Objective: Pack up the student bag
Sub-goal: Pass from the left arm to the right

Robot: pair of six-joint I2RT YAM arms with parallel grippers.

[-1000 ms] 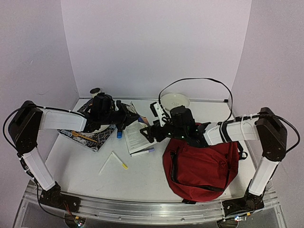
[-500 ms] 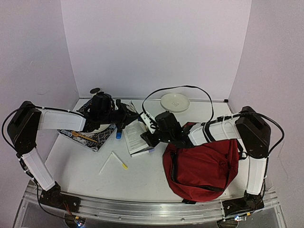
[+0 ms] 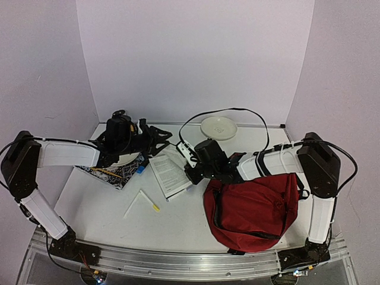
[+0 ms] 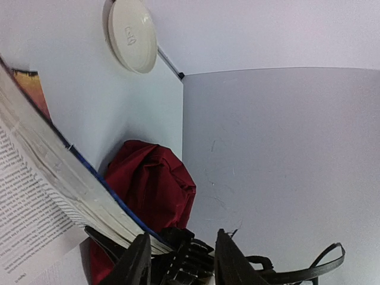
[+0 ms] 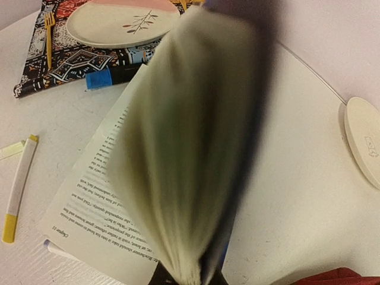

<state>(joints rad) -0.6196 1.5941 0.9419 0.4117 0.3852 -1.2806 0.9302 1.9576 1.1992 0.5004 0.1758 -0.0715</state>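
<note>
A book (image 5: pixel 190 136) is being clamped by the right gripper (image 5: pixel 187 278), its pages fanning upward and blurring. The left gripper (image 4: pixel 183 240) is being held with its fingers spread beside the book's edge, gripping nothing. The red backpack (image 3: pixel 252 208) is lying on the table (image 3: pixel 178 222), front right, partly beneath the right arm.

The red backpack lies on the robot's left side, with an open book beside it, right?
No: the top external view shows the red backpack on the robot's right side, not its left. The open book does lie beside it.
</note>
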